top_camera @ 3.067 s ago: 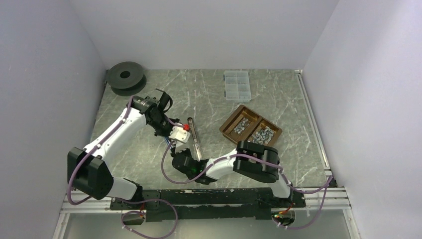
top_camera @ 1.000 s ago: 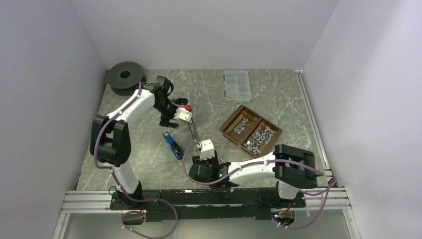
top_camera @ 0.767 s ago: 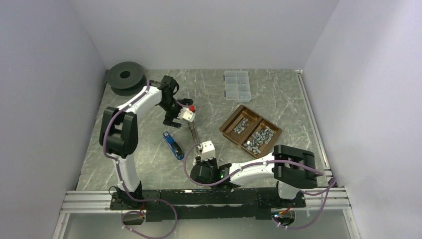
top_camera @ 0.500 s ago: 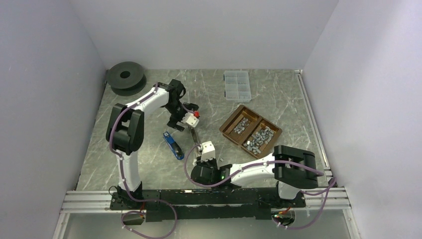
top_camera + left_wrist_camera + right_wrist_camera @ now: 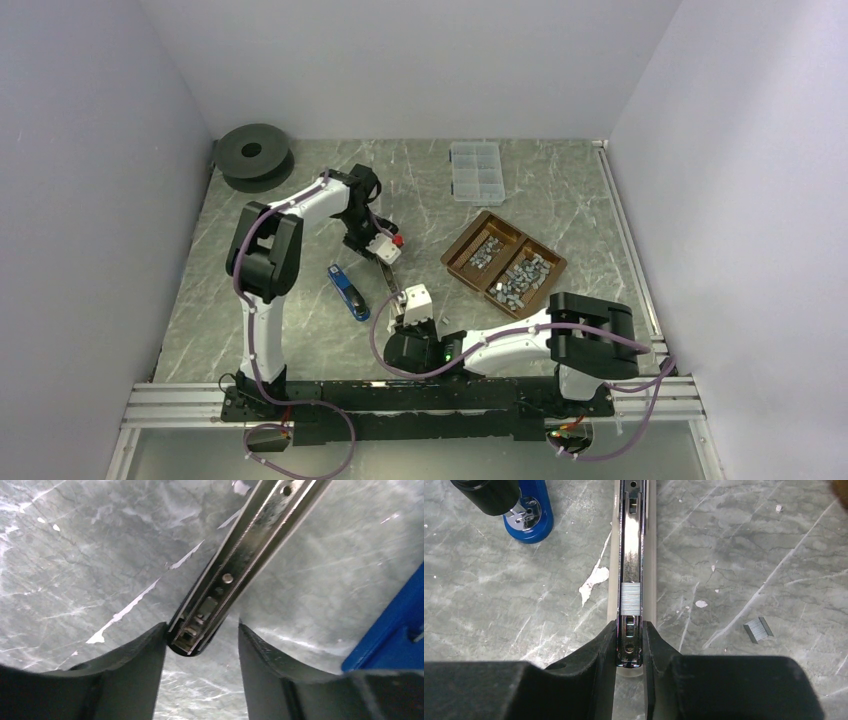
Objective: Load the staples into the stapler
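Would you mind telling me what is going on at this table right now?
The robot is loading an opened stapler. The right claw is clamped on its near end, and the left claw straddles the far end with jaws apart. One staple strip lies in the channel. A blue stapler lies beside it; more staples sit in a brown tray.

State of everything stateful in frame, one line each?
stapler: open, channel exposed.
staple strip: seated in channel.
loose strip: lying on table.
staples: piled in tray.
right gripper: shut on stapler.
left gripper: open, straddling stapler's far end.
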You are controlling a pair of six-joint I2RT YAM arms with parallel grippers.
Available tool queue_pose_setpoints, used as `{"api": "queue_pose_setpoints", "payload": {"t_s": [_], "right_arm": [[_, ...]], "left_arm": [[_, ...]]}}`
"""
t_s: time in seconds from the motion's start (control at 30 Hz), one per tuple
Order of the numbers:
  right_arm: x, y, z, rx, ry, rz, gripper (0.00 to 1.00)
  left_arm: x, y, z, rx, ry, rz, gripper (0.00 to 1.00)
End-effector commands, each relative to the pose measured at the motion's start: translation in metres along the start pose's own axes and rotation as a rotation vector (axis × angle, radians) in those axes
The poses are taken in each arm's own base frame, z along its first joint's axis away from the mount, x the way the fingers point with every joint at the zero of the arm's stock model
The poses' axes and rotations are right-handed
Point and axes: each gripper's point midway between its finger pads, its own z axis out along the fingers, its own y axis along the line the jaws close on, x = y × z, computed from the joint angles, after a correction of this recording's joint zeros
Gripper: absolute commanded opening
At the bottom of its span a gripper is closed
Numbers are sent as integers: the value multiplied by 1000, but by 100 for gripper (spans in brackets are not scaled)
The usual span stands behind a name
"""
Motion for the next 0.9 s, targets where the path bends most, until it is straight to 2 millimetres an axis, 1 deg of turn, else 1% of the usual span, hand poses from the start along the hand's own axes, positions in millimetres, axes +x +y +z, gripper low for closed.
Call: {"api": "queue_pose_setpoints", "payload": {"t_s": [0.0, 0.07, 0.17, 0.23, 0.3, 0.43, 0.63, 0.73, 0.87], "right_arm": [[13, -10, 5, 30, 19, -46, 21], [11, -7, 6, 19, 5, -31, 20], [12, -8, 9, 22, -4, -36, 20], [10, -9, 13, 26, -12, -36, 19], [9, -9, 17, 25, -16, -32, 19], [4, -9, 27, 11, -27, -11, 18], [-2, -7, 44, 9, -45, -35, 16], [-2, -7, 57, 22, -49, -50, 15], [-8, -12, 75, 35, -63, -34, 13]], "left_arm": [[3, 11, 1, -12, 36, 93, 53], [-5, 14, -2, -23, 23, 90, 47], [-24, 16, -12, -36, -14, 76, 44], [-36, 14, -18, -36, -36, 67, 42], [-47, 8, -23, -21, -52, 70, 39], [-63, 2, -39, -28, -65, 62, 32], [-85, -6, -67, -46, -91, 33, 32], [-95, -12, -74, -48, -104, 22, 32], [-106, -23, -79, -35, -115, 14, 32]]}}
